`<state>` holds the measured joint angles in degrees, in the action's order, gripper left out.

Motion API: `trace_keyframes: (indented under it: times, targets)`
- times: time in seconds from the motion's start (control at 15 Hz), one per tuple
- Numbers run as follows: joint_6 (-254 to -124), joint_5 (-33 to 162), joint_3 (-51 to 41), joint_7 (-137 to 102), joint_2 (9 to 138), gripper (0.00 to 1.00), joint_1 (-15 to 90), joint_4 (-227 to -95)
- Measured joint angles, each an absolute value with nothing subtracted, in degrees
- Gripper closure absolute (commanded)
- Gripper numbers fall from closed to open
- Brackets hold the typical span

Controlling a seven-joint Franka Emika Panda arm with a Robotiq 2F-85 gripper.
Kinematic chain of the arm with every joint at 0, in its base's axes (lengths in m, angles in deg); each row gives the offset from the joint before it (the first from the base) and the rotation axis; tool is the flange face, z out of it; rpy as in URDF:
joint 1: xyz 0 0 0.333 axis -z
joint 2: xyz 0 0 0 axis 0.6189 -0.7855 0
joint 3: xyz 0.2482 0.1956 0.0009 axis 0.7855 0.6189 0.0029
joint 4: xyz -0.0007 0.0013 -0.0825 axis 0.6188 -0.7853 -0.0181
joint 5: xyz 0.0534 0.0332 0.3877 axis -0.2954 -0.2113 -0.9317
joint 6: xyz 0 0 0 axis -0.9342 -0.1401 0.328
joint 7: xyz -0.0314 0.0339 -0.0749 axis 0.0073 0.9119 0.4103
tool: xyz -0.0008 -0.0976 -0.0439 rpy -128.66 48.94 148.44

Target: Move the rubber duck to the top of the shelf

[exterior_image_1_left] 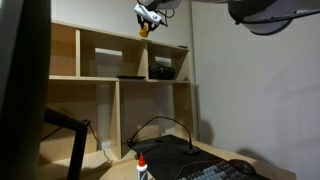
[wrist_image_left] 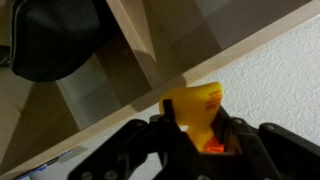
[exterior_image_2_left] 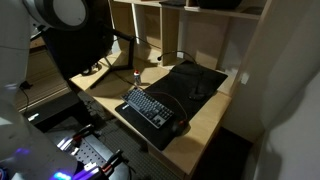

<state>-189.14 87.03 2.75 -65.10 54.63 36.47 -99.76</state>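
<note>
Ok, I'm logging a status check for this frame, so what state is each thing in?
rubber duck: gripped in the tool, up by the shelf's top board; contact unclear.
tool: shut on the rubber duck.
shelf: upright, cubbies open-fronted.
white bottle: upright, red cap on.

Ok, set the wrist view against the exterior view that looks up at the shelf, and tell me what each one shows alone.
Wrist view only: the rubber duck close up, yellow with an orange patch, clamped in the hand, with a white textured wall beside it.
Exterior view only: below the shelf, a white bottle with a red cap and a keyboard.
Both: the hand holding the duck up by the shelf's top board.
</note>
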Motion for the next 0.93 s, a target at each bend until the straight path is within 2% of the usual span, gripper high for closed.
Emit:
trace_keyframes:
  times: [0.07,0.4,0.93]
  targets:
    - [-189.64,87.17,2.62,-65.24,54.40,0.85,36.35,-99.65]
    - [-191.61,87.31,2.43,-64.71,53.96,0.85,36.63,-99.55]
    - [-201.94,87.26,2.44,-63.04,50.38,0.85,38.65,-99.46]
